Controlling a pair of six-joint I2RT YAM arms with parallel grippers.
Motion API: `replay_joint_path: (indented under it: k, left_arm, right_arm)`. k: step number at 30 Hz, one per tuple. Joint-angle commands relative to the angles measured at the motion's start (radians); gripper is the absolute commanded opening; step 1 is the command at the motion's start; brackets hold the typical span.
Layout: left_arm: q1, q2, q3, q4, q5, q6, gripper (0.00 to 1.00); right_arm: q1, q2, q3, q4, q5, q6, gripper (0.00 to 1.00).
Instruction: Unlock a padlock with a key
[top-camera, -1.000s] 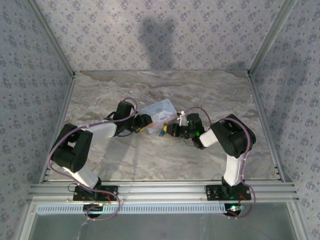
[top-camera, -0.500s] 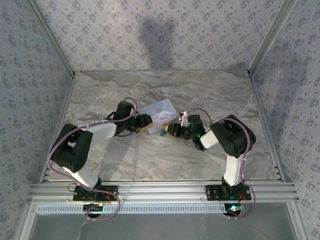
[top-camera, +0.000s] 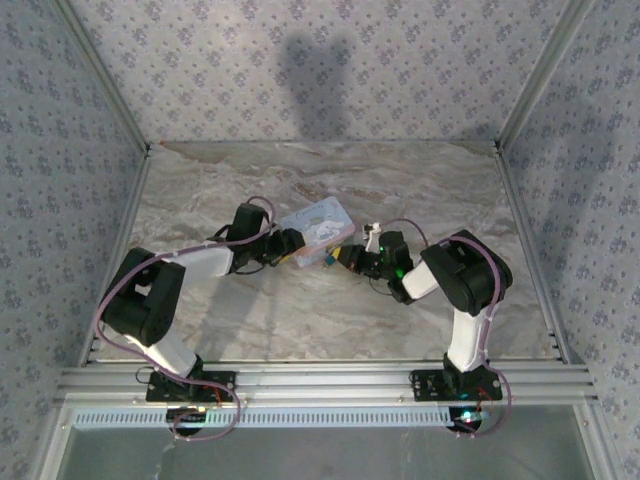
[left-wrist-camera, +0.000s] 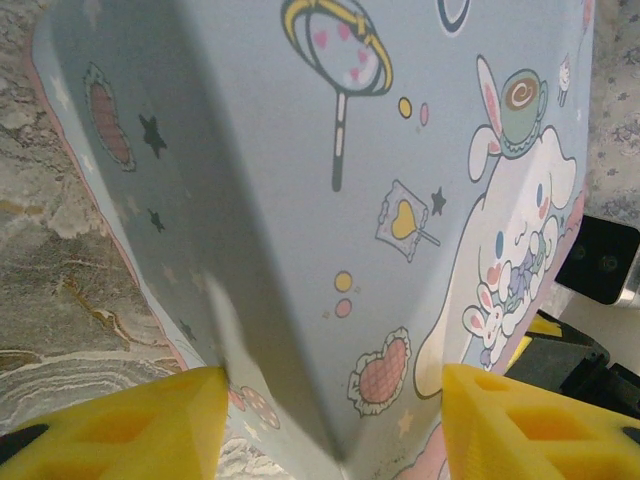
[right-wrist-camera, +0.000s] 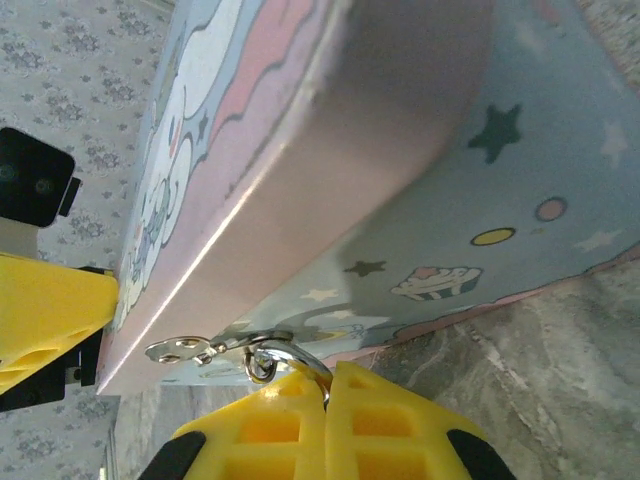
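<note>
Marble table (right-wrist-camera: 560, 340); right pincer (right-wrist-camera: 327, 385) clamps key ring (right-wrist-camera: 300, 355).

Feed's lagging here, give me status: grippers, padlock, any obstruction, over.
Left gripper clamped on tin. Right gripper shut on small metal ring at tin's edge. Padlock there, locked or not: cannot tell. Nothing blocking.

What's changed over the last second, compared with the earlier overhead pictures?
The right gripper, shut on a small metal ring, edged slightly to the right, beside the tin. The left gripper stayed clamped on the tin, which did not visibly shift.
</note>
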Motion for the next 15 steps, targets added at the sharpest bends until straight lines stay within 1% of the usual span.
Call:
replay_joint_path:
  k: [1, 7, 10, 15]
  left_arm:
    - [-0.017, 0.007, -0.035, -0.11, -0.021, 0.009, 0.57]
    - [-0.015, -0.001, -0.02, -0.127, -0.033, 0.013, 0.59]
    - [-0.006, -0.006, -0.003, -0.137, -0.038, 0.019, 0.62]
    - [0.019, -0.038, 0.045, -0.17, -0.047, 0.035, 0.68]
  right_arm:
    - [-0.009, -0.008, -0.009, 0.057, 0.047, 0.016, 0.0]
    - [-0.022, -0.041, -0.039, 0.028, 0.071, -0.005, 0.0]
    - [-0.034, -0.086, -0.057, -0.018, 0.083, -0.039, 0.0]
    - [-0.058, -0.189, -0.093, -0.118, 0.092, -0.11, 0.0]
